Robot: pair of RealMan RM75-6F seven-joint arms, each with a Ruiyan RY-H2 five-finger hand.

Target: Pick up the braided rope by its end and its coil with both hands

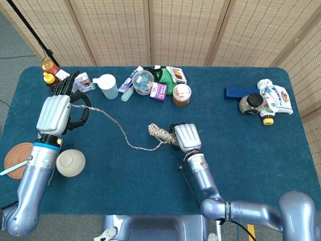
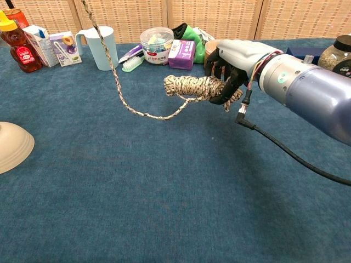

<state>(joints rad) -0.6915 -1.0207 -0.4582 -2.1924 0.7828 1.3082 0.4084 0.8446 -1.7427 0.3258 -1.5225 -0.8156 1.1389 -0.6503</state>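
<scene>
Your right hand is clamped on the coil, your left hand at nine o'clock grips the rope end; both up, only the sagging middle looks left

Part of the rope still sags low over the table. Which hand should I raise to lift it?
Probably the left hand: it holds the braided rope by its end, and the slack hangs just above the blue table below its long run. The right hand already holds the coil aloft.
</scene>
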